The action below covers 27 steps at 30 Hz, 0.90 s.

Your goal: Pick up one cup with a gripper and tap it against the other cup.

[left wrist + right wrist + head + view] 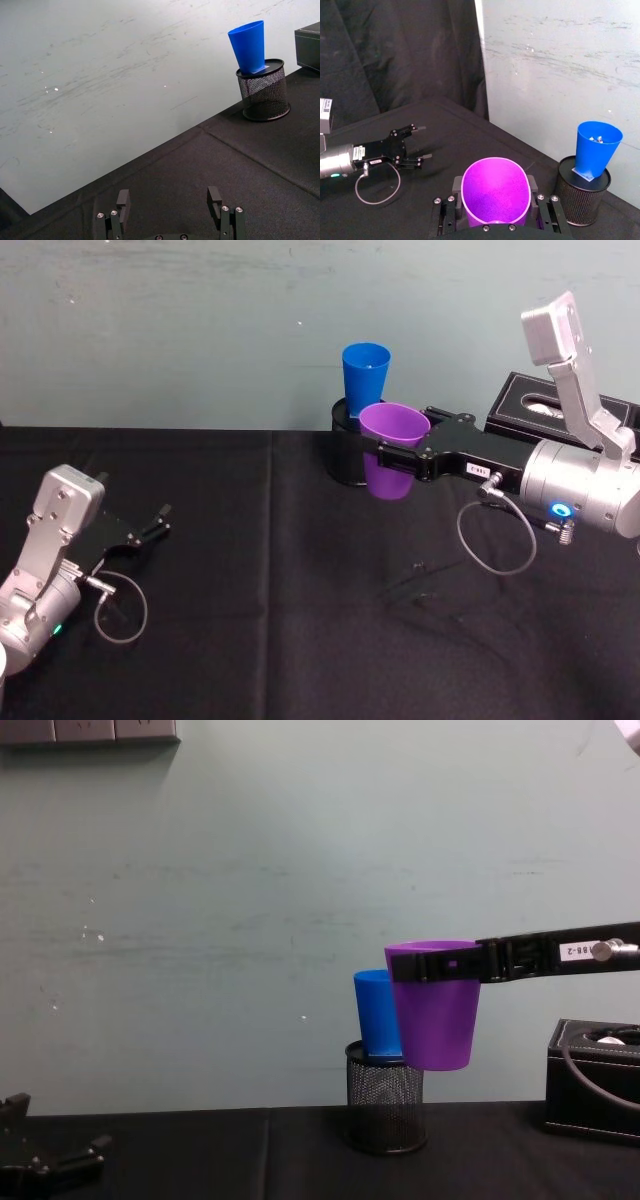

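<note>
Aloft, purple cup (434, 1010) in right gripper (397, 458), beside blue cup (376, 1013)

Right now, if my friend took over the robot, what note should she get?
Right gripper: shut on the purple cup, held upright in the air beside the blue cup.
Left gripper: open, parked low over the black table, holding nothing.
Blue cup: standing on the upturned wire-mesh pot by the wall.
Done: purple cup picked up.
Left: tap it on the blue cup; contact cannot be told yet.

silver-grey arms, black pincers, grey cables
</note>
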Available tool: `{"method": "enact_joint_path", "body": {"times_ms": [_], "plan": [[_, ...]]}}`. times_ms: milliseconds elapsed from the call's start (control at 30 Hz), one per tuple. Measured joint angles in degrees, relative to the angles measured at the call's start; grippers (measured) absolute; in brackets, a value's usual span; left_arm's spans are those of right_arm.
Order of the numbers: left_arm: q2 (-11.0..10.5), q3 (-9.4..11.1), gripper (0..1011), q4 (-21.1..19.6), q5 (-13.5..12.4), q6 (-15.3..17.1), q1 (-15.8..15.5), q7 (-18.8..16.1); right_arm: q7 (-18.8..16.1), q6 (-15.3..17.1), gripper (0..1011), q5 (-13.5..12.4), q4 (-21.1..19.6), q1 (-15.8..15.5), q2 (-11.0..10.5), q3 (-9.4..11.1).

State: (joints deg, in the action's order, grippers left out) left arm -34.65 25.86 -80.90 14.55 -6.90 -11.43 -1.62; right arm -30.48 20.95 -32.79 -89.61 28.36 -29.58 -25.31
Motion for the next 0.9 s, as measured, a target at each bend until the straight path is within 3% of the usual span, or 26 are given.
{"method": "enact_joint_path", "body": {"times_ms": [900], "plan": [[0.0,0.0,1012,0.0,0.0,0.0,0.0,0.0,0.0,0.0,726,0.0,0.0,0.0,0.0,0.0]]}}
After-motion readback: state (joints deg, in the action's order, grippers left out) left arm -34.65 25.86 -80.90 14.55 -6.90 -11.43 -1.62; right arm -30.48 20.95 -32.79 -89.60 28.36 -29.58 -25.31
